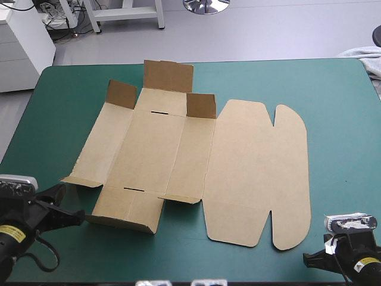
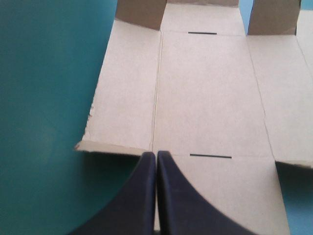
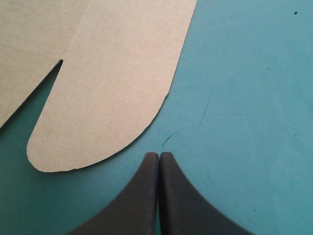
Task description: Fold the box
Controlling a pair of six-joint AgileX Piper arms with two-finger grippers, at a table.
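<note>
The brown box (image 1: 172, 155) lies as a cut sheet in the middle of the teal-green cover, its lid panel and rounded tabs flat to the right. Three small flaps stand up along its far side, and the near flap (image 1: 128, 208) is slightly raised. My left gripper (image 1: 74, 215) is shut at the near left, its tip high above the cover. In the left wrist view the left gripper (image 2: 156, 155) points along the box (image 2: 205, 93). My right gripper (image 1: 309, 259) is shut at the near right. In the right wrist view the right gripper (image 3: 159, 155) sits on the cover just short of a rounded tab (image 3: 107, 88).
A broad strip of teal-green cover (image 1: 342, 137) shows to the right of the box, and a narrower one along the far edge. A grey cloth (image 1: 369, 59) lies at the table's far right corner.
</note>
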